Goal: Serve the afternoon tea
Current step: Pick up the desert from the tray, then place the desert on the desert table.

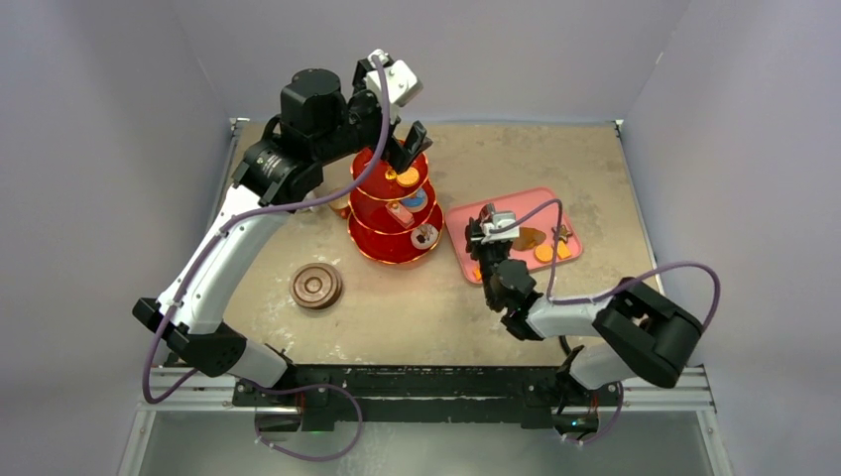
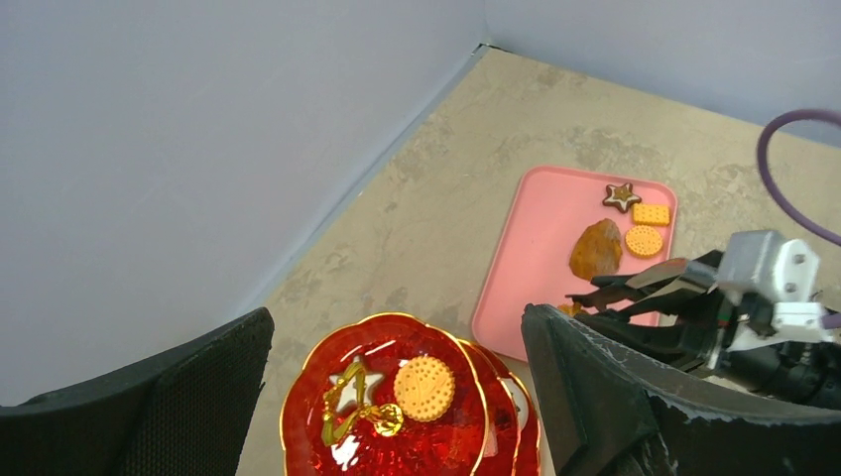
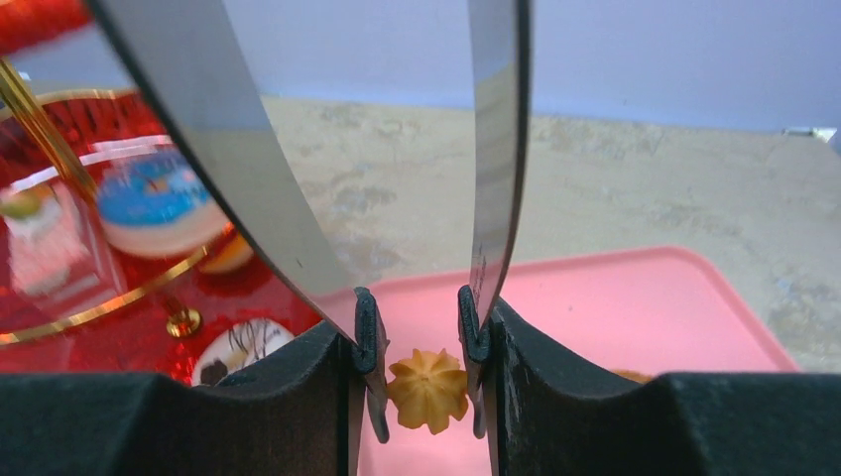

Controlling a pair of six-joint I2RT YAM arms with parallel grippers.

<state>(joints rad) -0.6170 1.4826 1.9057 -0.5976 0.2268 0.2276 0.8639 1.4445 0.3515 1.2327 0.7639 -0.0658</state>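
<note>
Grey walls close round a tan, mottled tabletop (image 1: pixel 298 223). Your red three-tier stand (image 1: pixel 395 210) sits left of centre on it, towards the back. On its top tier you have a round yellow biscuit (image 2: pixel 424 389) beside the gold handle (image 2: pixel 352 405). A blue-iced pastry (image 3: pixel 159 203) lies on the middle tier and a chocolate-drizzled one (image 3: pixel 238 347) on the bottom.

Your left gripper (image 1: pixel 412 149) hangs over the top tier with its jaws wide apart, holding nothing.

Just right of the stand lies the pink tray (image 1: pixel 516 203). At its far end you can see a star biscuit (image 2: pixel 621 195), a square biscuit (image 2: pixel 651 213), a round one (image 2: pixel 644 240) and a brown pastry (image 2: pixel 595 248).

Your right gripper (image 3: pixel 417 347) is over the tray's far-left part, clamped on the tongs (image 3: pixel 501 149). The tongs' black tips sit either side of a piped yellow biscuit (image 3: pixel 428 389), close against it. You cannot tell whether they are pinching it.

A stack of brown saucers (image 1: pixel 316 286) rests well apart, near the table's front left.
</note>
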